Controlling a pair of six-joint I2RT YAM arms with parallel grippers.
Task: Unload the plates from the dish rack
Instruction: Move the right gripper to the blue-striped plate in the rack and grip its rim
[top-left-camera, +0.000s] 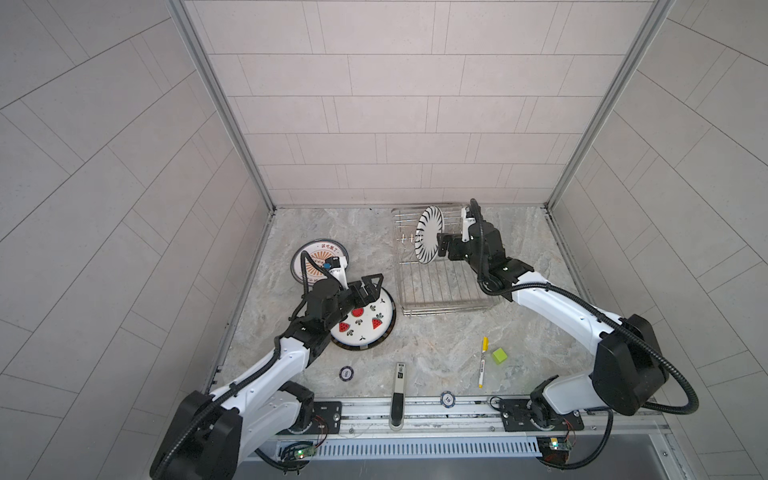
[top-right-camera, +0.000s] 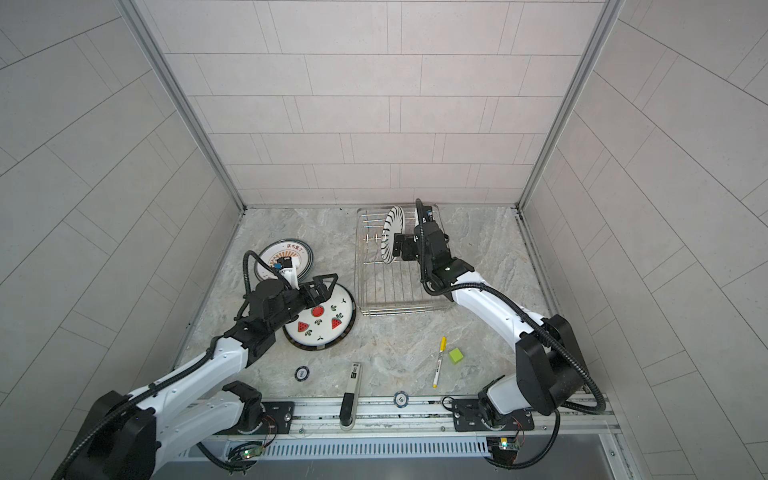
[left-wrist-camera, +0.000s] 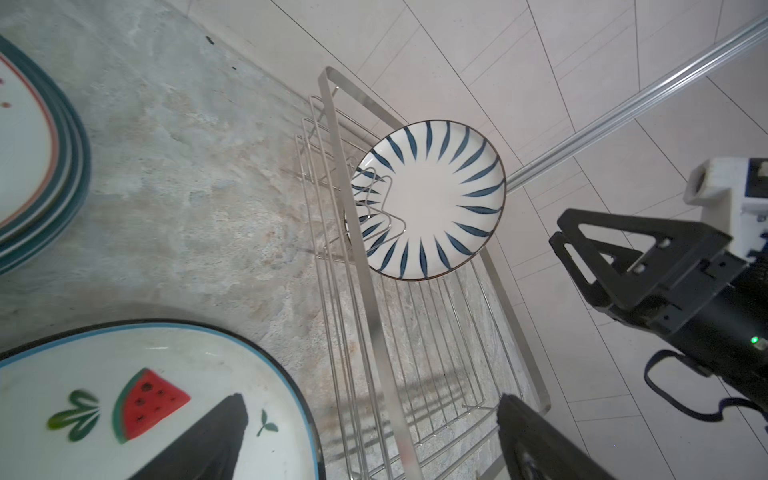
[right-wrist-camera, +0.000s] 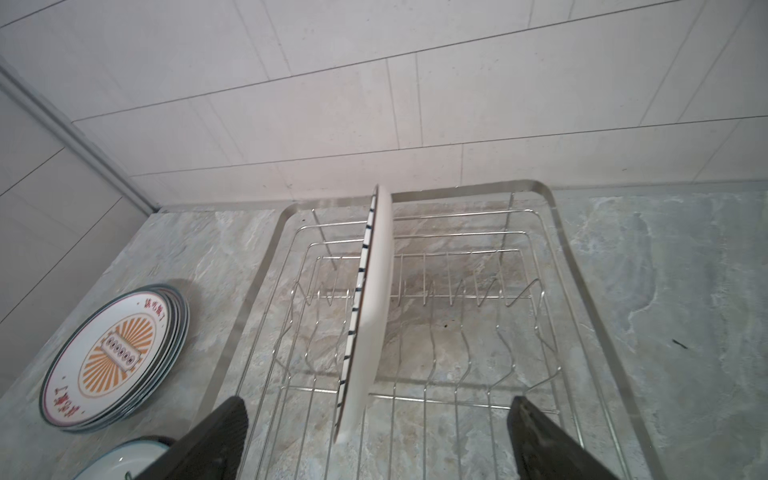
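A: L claw?
B: The left gripper (top-left-camera: 371, 289) has its jaws wide w/ nothing in it. It hangs over the watermelon plate (top-left-camera: 368, 324), which lies flat on the tabletop (top-left-camera: 436, 345). A dark rim shows under that plate.

A: R claw?
B: The right gripper (top-left-camera: 441, 246) is also spread wide and empty. It's over the dish rack (top-left-camera: 446, 309), just beside the navy-petal plate (top-left-camera: 429, 241). In the R wrist view the plate is edge-on (right-wrist-camera: 376, 311), and its near rim lines up between the two fingers (right-wrist-camera: 216, 436). Neither one touches it.

A: Plate pos?
B: It's upright on edge among the prongs, in the far half of the rack, and it's the only plate in there. The L wrist view shows its patterned face (left-wrist-camera: 432, 199), w/ the R claw apart from it.

A: Other plates?
B: The orange sunburst stack (top-left-camera: 318, 253) lies flat on the tabletop, left of the rack and beyond the watermelon plate. Approx. 3–4 rims are visible, but I can't count them for sure.
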